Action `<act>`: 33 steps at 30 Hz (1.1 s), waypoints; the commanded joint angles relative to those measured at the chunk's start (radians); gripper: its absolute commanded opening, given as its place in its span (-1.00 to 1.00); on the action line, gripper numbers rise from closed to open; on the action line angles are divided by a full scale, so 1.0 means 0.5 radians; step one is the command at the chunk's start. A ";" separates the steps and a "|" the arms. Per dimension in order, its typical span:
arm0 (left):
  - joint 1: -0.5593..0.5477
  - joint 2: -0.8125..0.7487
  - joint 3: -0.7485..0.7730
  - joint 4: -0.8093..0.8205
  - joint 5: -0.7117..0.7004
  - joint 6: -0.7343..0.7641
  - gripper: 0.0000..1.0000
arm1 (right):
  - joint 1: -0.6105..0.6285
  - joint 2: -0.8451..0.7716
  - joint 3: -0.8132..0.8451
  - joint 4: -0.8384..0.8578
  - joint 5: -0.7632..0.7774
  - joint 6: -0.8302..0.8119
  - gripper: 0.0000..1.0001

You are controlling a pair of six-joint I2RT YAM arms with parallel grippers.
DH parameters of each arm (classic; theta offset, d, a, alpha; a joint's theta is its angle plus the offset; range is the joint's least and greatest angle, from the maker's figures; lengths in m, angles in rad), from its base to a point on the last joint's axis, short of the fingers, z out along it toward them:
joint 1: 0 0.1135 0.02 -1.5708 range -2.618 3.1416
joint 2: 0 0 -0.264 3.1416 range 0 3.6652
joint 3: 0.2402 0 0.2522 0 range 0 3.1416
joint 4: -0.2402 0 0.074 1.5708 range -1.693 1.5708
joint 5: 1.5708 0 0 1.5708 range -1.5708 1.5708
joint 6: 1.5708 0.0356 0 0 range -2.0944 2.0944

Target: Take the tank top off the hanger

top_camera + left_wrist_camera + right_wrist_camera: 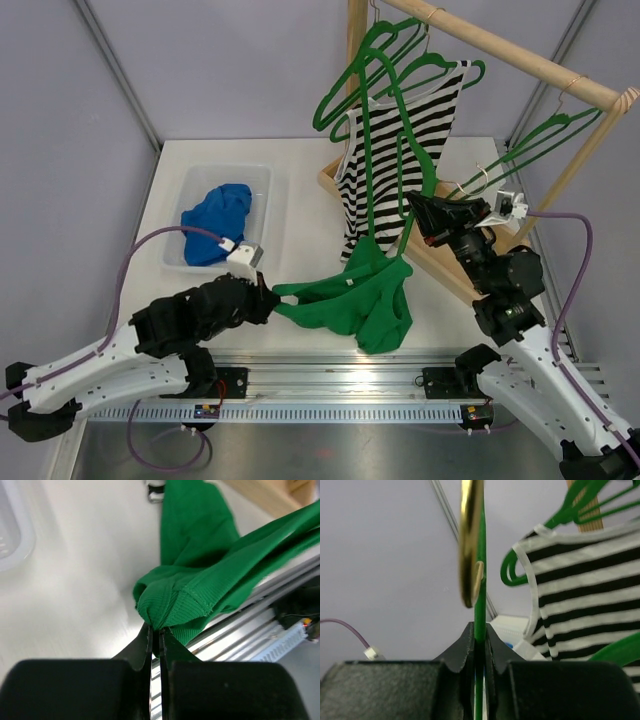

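A green tank top (360, 300) lies stretched above the table's front edge. Its upper end reaches the lower end of a green hanger (403, 170); I cannot tell whether it is still hooked on it. My left gripper (270, 302) is shut on the top's left end, seen as bunched ribbed green cloth (200, 580) between the closed jaws (156, 632). My right gripper (412, 207) is shut on the green hanger's broad, flat part near its hook, with the jaws (480, 630) closed tight around it.
A black-and-white striped tank top (400, 130) hangs on another green hanger from the wooden rack (520, 60). An empty green hanger (520, 145) hangs further right. A clear bin (190, 180) holds blue cloth (215, 220). An aluminium rail (340, 375) runs along the front.
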 commanded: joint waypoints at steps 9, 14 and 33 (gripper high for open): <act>-0.180 0.605 -0.252 1.159 1.240 0.173 -1.00 | 0.002 0.098 -0.175 1.344 0.024 0.083 -1.00; -0.186 0.805 -0.186 0.913 0.737 0.026 -1.00 | 0.002 0.138 -0.166 1.480 0.107 0.133 -1.00; -0.183 0.269 0.315 -0.325 -0.144 0.031 0.89 | 0.005 0.110 1.508 -2.486 0.907 0.108 -1.00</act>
